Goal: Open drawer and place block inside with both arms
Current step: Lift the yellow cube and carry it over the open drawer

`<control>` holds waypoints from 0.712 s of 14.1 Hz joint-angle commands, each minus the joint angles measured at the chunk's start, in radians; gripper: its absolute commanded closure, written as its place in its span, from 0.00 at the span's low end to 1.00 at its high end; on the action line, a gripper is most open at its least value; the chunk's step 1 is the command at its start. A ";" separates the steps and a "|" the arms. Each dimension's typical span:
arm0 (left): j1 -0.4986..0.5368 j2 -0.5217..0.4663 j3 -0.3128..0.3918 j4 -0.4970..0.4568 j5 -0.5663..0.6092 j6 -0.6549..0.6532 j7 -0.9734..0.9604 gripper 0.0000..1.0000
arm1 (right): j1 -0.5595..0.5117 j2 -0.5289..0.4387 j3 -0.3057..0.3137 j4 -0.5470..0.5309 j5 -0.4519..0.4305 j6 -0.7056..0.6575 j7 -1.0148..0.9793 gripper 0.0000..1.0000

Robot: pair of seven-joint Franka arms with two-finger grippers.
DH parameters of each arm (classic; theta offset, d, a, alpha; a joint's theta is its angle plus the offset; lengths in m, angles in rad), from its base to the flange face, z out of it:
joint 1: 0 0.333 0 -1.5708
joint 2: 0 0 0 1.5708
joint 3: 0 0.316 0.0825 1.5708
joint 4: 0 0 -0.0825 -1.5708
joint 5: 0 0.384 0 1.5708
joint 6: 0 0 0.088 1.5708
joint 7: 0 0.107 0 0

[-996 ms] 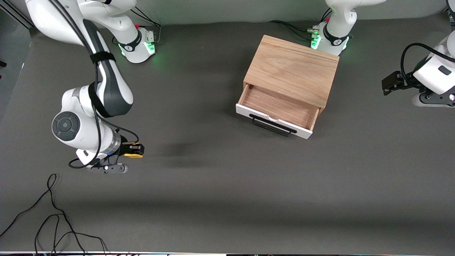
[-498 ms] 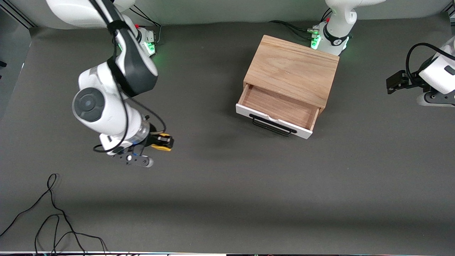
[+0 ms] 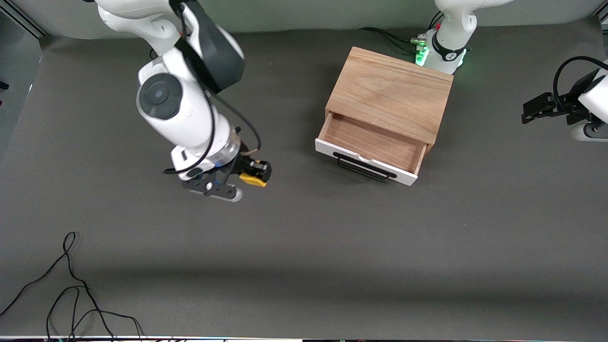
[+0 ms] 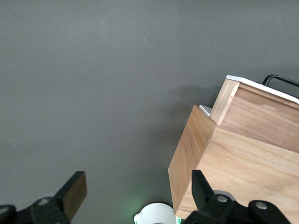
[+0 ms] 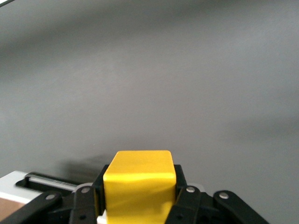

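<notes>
Yellow block (image 3: 252,179): small, stiff, likely light, smooth faces could slip | right gripper (image 3: 251,173) fingers clamp its opposite sides, over bare tabletop (image 3: 304,247) beside the open drawer (image 3: 373,146) | you keep that flat-face hold | left gripper (image 3: 534,108) fingers wide, waiting.

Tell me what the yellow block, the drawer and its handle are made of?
The block looks like smooth plastic or painted wood: even bright yellow, slight sheen, no grain. The drawer looks wooden inside, with visible grain, behind a front that seems painted a plain white. Its handle seems to be thin black metal wire, bent into a loop, though coated plastic is possible.
</notes>
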 commanded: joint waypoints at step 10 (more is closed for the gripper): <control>0.006 -0.029 -0.002 0.016 0.040 -0.111 -0.002 0.00 | 0.199 0.239 0.074 0.241 0.061 0.118 0.231 0.90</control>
